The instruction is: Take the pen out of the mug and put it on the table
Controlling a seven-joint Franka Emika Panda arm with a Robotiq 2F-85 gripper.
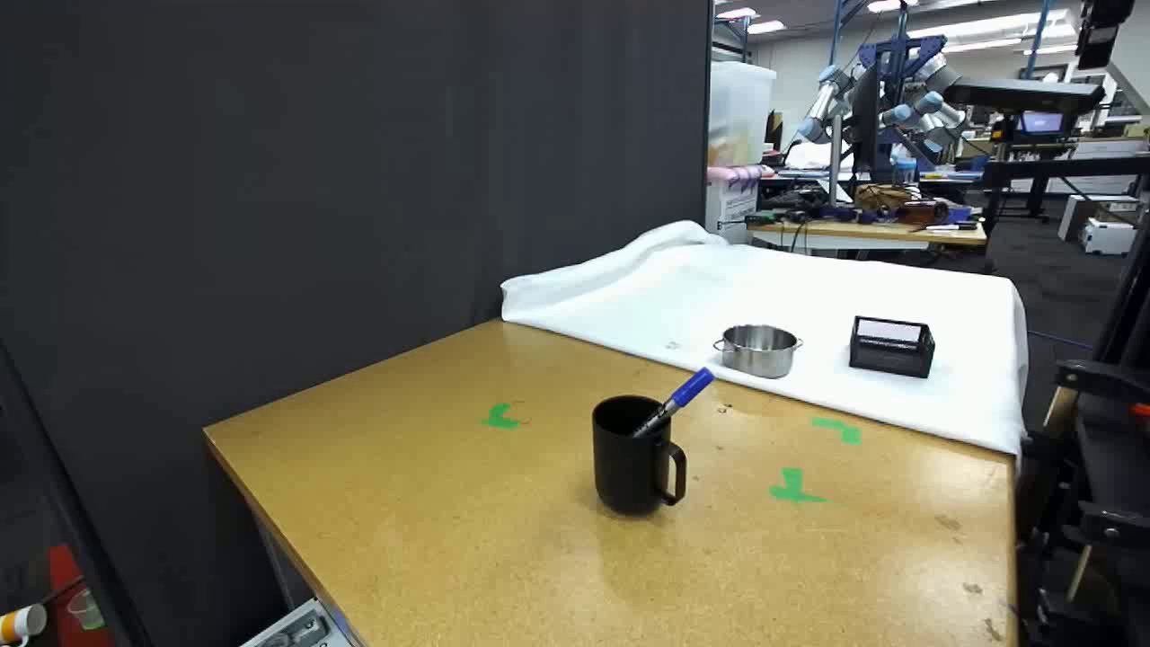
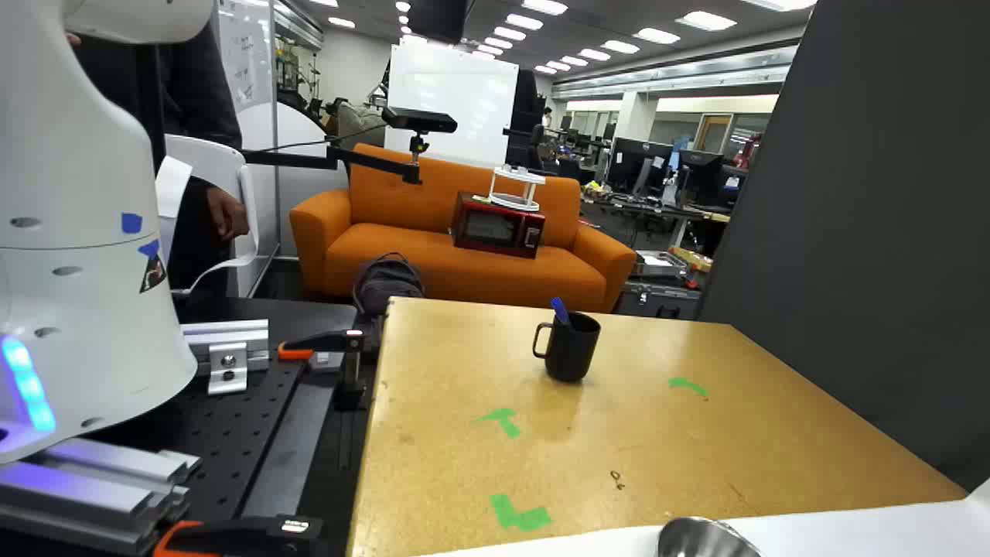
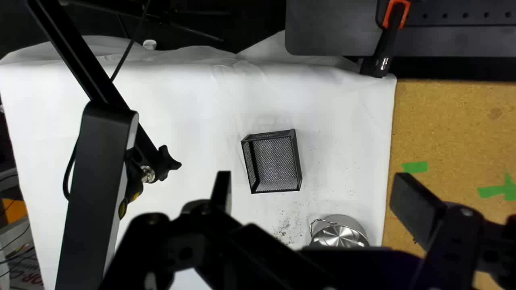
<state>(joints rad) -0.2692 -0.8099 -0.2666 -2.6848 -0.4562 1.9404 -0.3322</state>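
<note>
The black mug stands upright on the tan table; its handle shows in both exterior views. The pen leans in the mug, blue end up and out past the rim on the handle side. Its blue end also shows in an exterior view; its lower part is hidden inside the mug. My gripper shows in the wrist view and at the edge of an exterior view. It is wide open and empty, high above the white-covered surface near the table's edge. Mug and pen are out of the wrist view.
A shiny metal bowl and a black mesh box stand on the white cloth. A camera on a black arm stands beside the cloth. A dark wall panel borders the table. Clamps sit at the robot's base edge.
</note>
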